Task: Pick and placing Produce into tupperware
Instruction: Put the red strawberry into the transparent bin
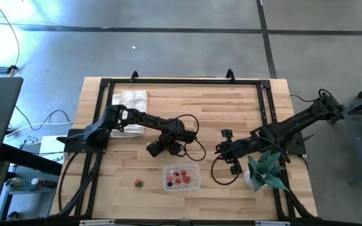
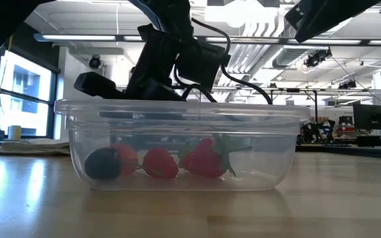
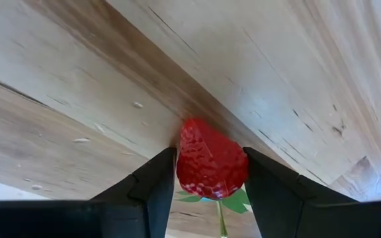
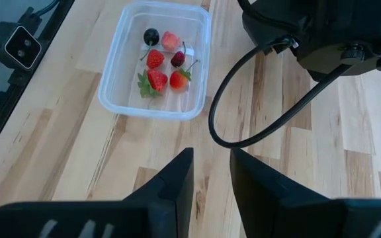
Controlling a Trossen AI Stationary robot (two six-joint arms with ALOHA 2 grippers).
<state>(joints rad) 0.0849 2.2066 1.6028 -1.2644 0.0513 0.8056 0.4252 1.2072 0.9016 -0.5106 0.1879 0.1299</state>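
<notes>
Closest to the table's front edge, a lone strawberry [image 1: 138, 183] lay on the bare wood, a little to the left of the tupperware [image 1: 195, 179]. The clear container sat flat on the table near the front, and inside it I could count several pieces of produce [image 4: 158, 79]: red strawberries, one with a green leafy top, a dark round berry [image 4: 151, 35] and a dark cherry-like one. From table height the red pieces [image 2: 204, 160] and the dark one [image 2: 100, 164] rested on the container's floor, bunched toward its left half.

Just behind the tupperware, the left gripper [image 1: 156, 149] hung above the wood with its fingers [image 3: 152, 192] pinching a red strawberry [image 3: 211, 166] between them; a bit of green leaf and stem showed beneath the fruit. That held berry was off the table and outside the container.

Over to the right, the right gripper [image 1: 225, 149] hovered near the table's middle, its two fingers [image 4: 174, 182] close together with only a narrow gap and nothing between them, pointed toward the container.

Beside that arm stood a teal spiky potted plant [image 1: 266, 169] at the right edge. Farthest back, at the left rear corner, lay a white checked cloth [image 1: 129, 100]
</notes>
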